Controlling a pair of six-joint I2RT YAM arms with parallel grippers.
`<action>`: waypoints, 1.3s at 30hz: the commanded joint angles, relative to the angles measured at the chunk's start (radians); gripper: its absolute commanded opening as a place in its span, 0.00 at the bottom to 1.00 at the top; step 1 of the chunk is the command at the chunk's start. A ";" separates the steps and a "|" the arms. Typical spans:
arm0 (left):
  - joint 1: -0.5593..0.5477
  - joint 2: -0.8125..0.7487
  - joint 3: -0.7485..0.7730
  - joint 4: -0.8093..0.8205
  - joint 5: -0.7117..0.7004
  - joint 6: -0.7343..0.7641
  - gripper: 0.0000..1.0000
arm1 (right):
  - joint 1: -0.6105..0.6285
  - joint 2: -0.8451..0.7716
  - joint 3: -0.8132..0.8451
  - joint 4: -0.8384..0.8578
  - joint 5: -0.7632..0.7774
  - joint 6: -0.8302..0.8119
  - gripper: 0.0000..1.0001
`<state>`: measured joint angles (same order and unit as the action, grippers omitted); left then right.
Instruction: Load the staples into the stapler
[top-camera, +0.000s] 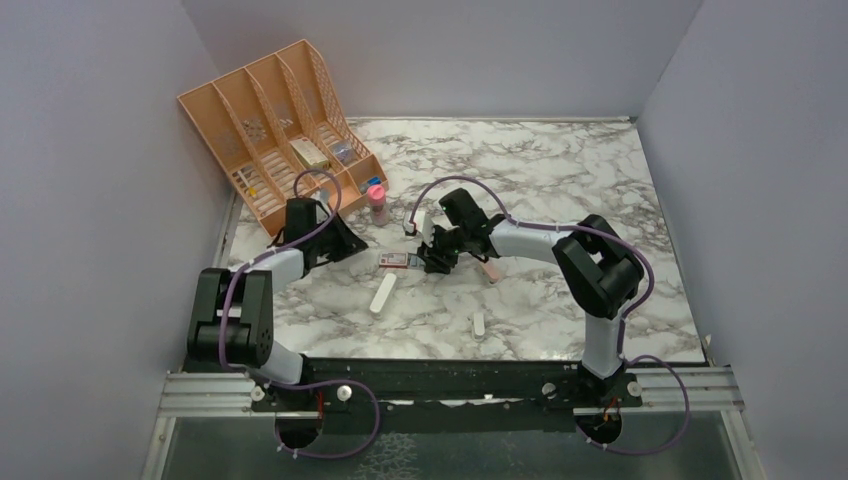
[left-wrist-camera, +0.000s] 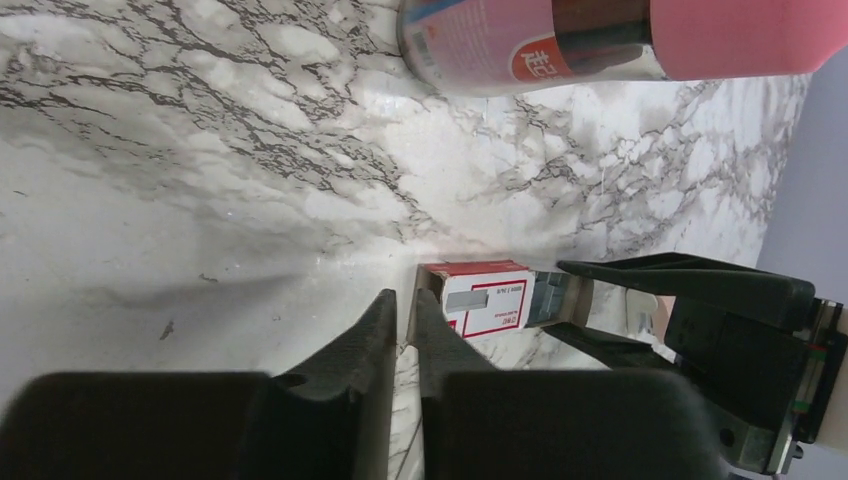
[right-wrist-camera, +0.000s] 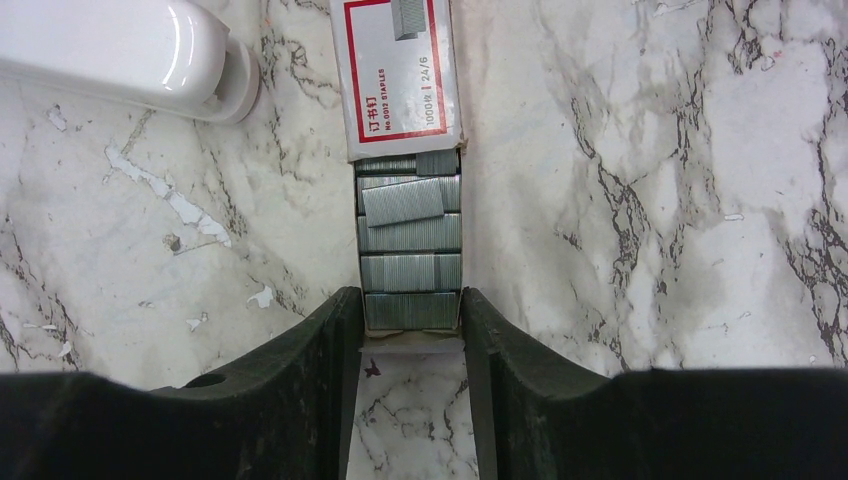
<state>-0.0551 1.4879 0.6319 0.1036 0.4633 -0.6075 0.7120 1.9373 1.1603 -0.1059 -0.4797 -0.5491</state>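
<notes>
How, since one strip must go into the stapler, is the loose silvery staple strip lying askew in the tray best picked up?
Pinch the loose silvery staple strip across its long edges, straight down from above, turned to match its slant. It lies atop the other strips, so those edges stand clear; its short ends sit close to the walls of the flat grey tray.

Two grippers, left gripper (left-wrist-camera: 404, 303) and right gripper (right-wrist-camera: 410, 298), one orange organizer (top-camera: 210, 130) far left, one pink-capped bottle (top-camera: 377, 203), one red-and-white sleeve (right-wrist-camera: 398, 75), one staple tray (right-wrist-camera: 410, 342), about five staple strips (right-wrist-camera: 410, 235) showing, one white stapler (top-camera: 383, 293), one small white piece (top-camera: 479, 325) near right.
</notes>
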 joint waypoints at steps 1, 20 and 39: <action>0.001 0.026 -0.017 0.057 0.111 -0.018 0.26 | -0.001 0.009 -0.009 0.002 0.026 0.006 0.46; -0.063 0.150 -0.019 0.170 0.188 -0.056 0.34 | -0.002 0.033 0.012 -0.018 0.024 0.015 0.43; -0.062 -0.005 -0.052 0.025 0.040 0.071 0.00 | -0.001 0.000 -0.040 0.025 0.029 -0.027 0.38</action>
<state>-0.1158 1.5410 0.5945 0.1749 0.5838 -0.5884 0.7120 1.9369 1.1500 -0.0826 -0.4782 -0.5510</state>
